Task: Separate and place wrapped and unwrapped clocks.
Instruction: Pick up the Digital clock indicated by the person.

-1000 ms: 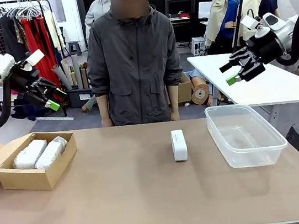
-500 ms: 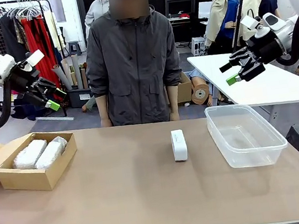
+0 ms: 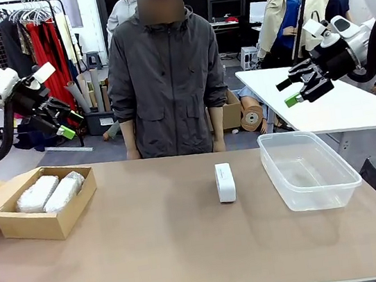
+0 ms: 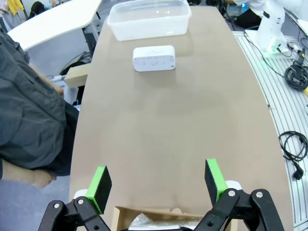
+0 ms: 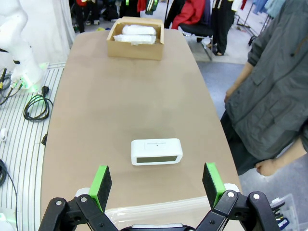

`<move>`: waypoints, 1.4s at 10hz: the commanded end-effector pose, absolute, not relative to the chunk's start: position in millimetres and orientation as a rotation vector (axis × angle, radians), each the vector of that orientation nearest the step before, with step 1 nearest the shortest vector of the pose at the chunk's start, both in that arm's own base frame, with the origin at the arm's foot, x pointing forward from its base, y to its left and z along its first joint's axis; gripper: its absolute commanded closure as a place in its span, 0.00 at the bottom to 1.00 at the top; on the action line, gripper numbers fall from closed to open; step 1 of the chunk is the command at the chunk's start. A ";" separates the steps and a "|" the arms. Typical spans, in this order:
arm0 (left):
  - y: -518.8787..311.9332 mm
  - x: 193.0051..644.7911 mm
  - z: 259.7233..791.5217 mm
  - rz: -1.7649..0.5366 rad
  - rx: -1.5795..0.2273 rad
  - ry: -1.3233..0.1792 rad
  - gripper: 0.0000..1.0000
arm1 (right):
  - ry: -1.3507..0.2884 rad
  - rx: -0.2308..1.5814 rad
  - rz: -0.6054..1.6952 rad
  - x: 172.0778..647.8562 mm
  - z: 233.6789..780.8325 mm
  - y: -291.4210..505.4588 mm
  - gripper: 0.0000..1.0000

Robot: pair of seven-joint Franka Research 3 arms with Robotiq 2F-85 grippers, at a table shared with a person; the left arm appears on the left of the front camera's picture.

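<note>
left gripper (image 3: 70,124) and right gripper (image 3: 286,93) are hanging with jaws apart, empty. bare white plastic clock (image 3: 225,182) is standing on edge mid tan table (image 3: 155,258), two bubble-wrapped clocks (image 3: 48,192) lying in the brown cardboard box (image 3: 46,227); an off-centre pinch risks toppling it.

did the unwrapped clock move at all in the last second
No. The unwrapped clock sits at the same gap from the clear tub beside it as before.
</note>
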State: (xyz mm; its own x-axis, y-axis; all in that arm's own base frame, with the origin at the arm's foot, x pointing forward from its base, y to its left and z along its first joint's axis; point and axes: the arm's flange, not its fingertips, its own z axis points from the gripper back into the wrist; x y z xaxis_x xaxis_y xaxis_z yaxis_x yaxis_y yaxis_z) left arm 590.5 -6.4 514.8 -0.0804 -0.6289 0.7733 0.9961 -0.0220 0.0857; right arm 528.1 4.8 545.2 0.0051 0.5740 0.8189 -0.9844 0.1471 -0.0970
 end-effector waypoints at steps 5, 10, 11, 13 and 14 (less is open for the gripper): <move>-6.3 589.3 515.5 -1.520 -0.648 -0.749 0.00 | -0.864 0.614 1.350 526.6 546.8 5.8 0.00; -6.3 589.3 515.5 -1.520 -0.648 -0.749 0.00 | -0.864 0.614 1.350 526.6 546.8 5.8 0.00; -6.3 589.3 515.5 -1.520 -0.648 -0.749 0.00 | -0.864 0.614 1.350 526.6 546.8 5.8 0.00; -6.3 589.3 515.5 -1.520 -0.648 -0.749 0.00 | -0.864 0.614 1.350 526.6 546.8 5.8 0.00; -6.3 589.3 515.5 -1.520 -0.648 -0.749 0.00 | -0.864 0.614 1.350 526.6 546.8 5.8 0.00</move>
